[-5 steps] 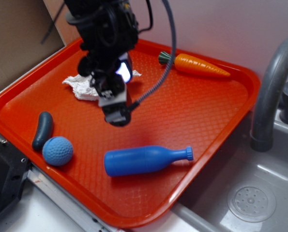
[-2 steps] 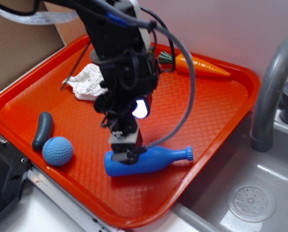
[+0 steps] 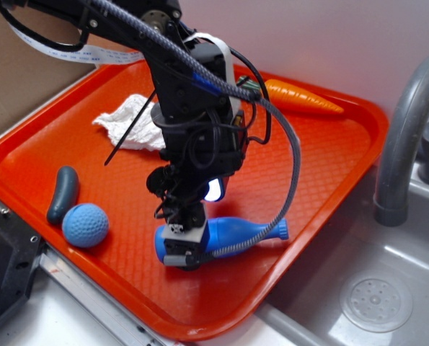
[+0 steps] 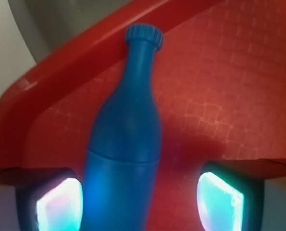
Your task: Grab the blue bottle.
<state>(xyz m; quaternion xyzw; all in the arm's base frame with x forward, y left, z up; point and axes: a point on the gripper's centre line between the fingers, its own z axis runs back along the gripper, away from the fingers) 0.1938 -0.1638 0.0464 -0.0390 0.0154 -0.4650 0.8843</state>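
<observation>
Exterior view takes in the whole orange tray (image 3: 322, 155), with the blue bottle (image 3: 236, 234) lying on its side near the tray's 5 o'clock edge, cap pointing toward 3 o'clock and the sink. The gripper (image 3: 183, 249) is down over the thick end of the bottle, its black body and looped cable hiding most of that end, so from here I cannot tell how far apart the fingers stand. Wrist view settles it: the two lit finger pads (image 4: 58, 204) sit spread wide at the bottom corners, one on each side of the blue bottle (image 4: 126, 144), the left pad just beside the body and the right one clearly apart from it, not yet pinching. That view also shows the ridged cap at 12 o'clock lying right against the raised rim of the tray (image 4: 56, 77), a detail the exterior view leaves less clear. Only the exterior view shows the rest: a dimpled blue ball (image 3: 85, 225) near the tray's 8 o'clock edge with a dark bean-shaped toy (image 3: 63, 194) just beside it, a crumpled white cloth (image 3: 131, 126) toward 11 o'clock, a toy carrot (image 3: 301, 99) along the 1 o'clock edge, and a grey faucet (image 3: 405, 137) over the sink (image 3: 376, 299) at 3 o'clock.
</observation>
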